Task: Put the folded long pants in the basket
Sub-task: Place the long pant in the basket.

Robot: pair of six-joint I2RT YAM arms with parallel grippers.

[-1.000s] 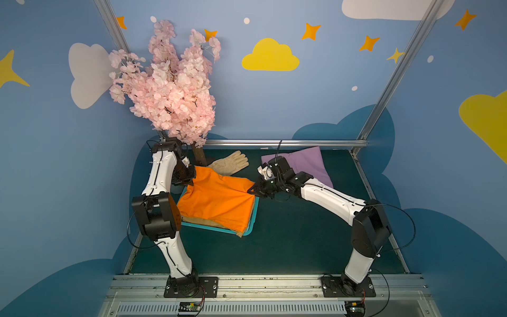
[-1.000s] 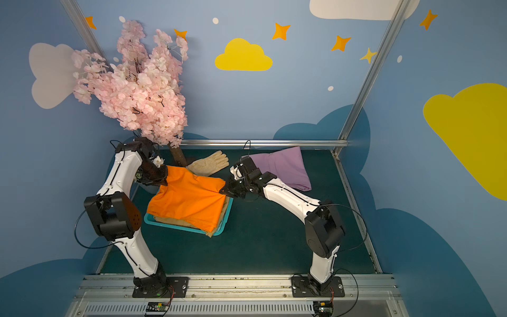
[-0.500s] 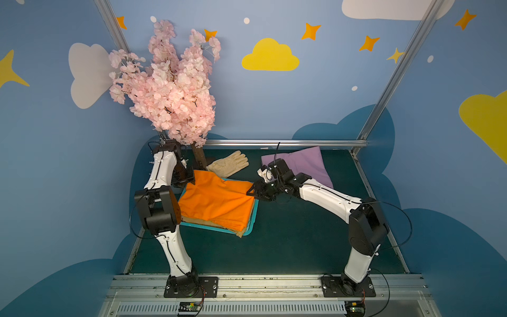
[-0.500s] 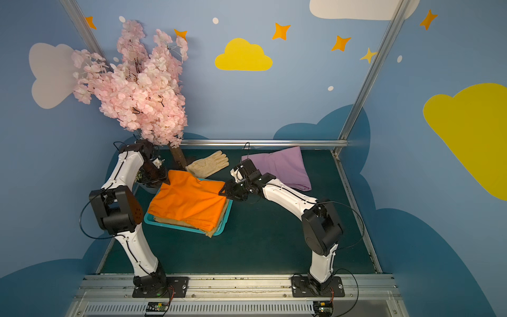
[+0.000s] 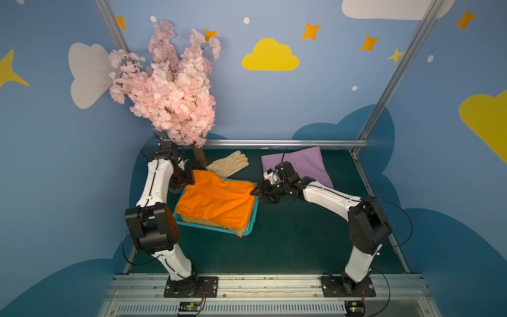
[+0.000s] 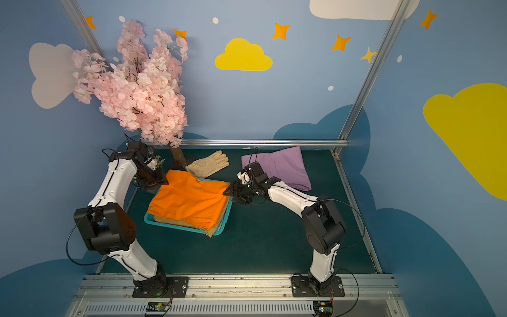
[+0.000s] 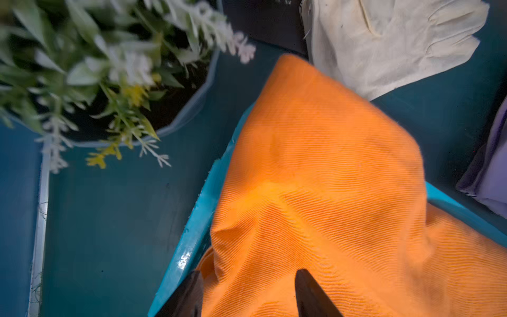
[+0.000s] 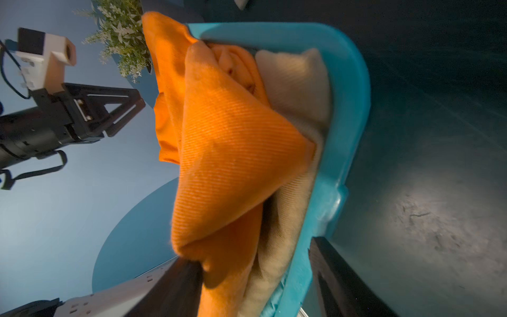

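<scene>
The orange long pants (image 5: 216,200) (image 6: 189,200) lie on top of the tan long pants (image 5: 236,229) in the teal basket (image 5: 208,225). They spill over its far left rim. My left gripper (image 7: 248,271) (image 5: 189,177) is open at their far left corner, with one finger over the cloth and the other over the basket's left rim. My right gripper (image 8: 251,249) (image 5: 256,192) is open at the basket's right far corner. A corner of the orange pants (image 8: 233,151), the tan pants (image 8: 296,82) and the basket rim (image 8: 348,109) sit between its spread fingers. The lilac long pants (image 5: 301,164) lie on the mat at the back right.
A cream glove (image 5: 227,164) lies behind the basket, beside the trunk (image 5: 199,159) of the pink blossom tree (image 5: 170,90). A small potted plant (image 7: 109,82) stands close to my left gripper. A metal rail (image 5: 274,142) runs along the back edge.
Both grippers have opened and let go of the orange pants, which have sunk onto the tan pants in the basket. The left arm has drawn back a little.
</scene>
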